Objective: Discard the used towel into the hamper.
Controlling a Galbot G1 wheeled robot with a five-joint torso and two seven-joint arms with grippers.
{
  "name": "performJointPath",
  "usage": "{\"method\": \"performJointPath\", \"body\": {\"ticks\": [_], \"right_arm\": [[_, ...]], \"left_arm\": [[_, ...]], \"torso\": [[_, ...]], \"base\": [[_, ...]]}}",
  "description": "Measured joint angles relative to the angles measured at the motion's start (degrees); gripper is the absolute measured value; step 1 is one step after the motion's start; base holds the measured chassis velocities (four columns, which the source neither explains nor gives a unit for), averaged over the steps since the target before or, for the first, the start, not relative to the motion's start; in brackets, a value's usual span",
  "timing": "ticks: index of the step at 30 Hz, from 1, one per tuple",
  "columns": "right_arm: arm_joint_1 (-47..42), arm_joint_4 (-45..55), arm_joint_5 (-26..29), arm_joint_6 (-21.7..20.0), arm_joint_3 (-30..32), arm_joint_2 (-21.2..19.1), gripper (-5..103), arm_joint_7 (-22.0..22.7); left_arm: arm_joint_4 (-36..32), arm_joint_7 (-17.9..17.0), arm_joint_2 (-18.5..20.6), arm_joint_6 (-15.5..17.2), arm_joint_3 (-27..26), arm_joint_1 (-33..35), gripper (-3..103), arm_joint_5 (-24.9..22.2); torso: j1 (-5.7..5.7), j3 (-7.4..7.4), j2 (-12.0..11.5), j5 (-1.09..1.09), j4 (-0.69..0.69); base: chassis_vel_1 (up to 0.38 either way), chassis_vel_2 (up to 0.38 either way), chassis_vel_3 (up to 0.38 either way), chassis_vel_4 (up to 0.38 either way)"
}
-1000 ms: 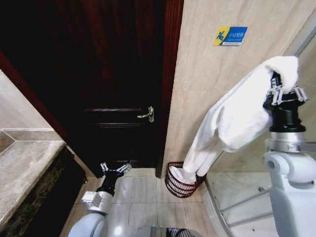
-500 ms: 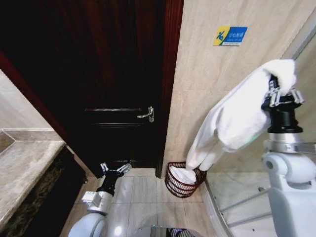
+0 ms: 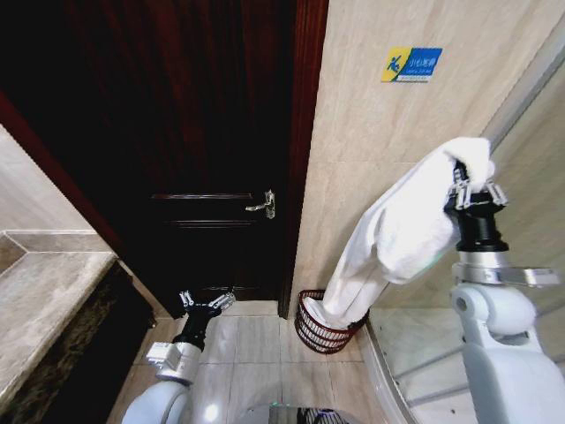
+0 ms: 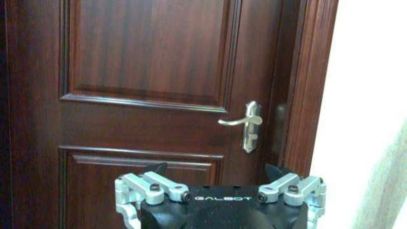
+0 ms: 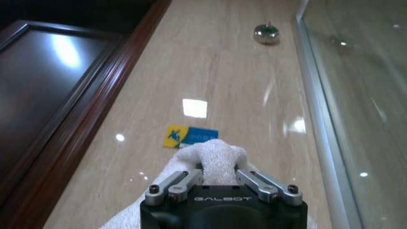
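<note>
A long white towel (image 3: 402, 231) hangs from my right gripper (image 3: 472, 185), which is raised at the right and shut on its top end. The right wrist view shows the towel (image 5: 213, 160) pinched between the gripper's (image 5: 219, 179) fingers. The towel's lower end drops into the hamper (image 3: 322, 329), a small dark reddish-brown slatted basket on the floor against the tiled wall beside the door frame. My left gripper (image 3: 205, 305) hangs low at the left near the floor, open and holding nothing; it faces the door in the left wrist view (image 4: 219, 179).
A dark wooden door (image 3: 203, 141) with a metal lever handle (image 3: 263, 206) stands left of the hamper. A stone counter (image 3: 44, 300) lies at the far left. A glass shower enclosure (image 3: 530, 221) curves along the right. A blue and yellow sign (image 3: 410, 64) is on the tiled wall.
My right gripper has come down and moved left with the towel, and more of the towel's lower end has sunk into the hamper. The left arm has not moved.
</note>
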Motion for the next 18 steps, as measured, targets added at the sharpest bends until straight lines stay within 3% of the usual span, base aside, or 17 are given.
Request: {"method": "performJointPath", "body": {"ticks": [18], "right_arm": [[-3.7,-3.4,-2.2,2.4,-2.7,3.4,12,-1.2]], "left_arm": [[0.0,0.0,0.0,0.0,0.0,0.0,100,0.0]], "torso": [[0.0,0.0,0.0,0.0,0.0]], "base": [[0.0,0.0,0.0,0.0]]}}
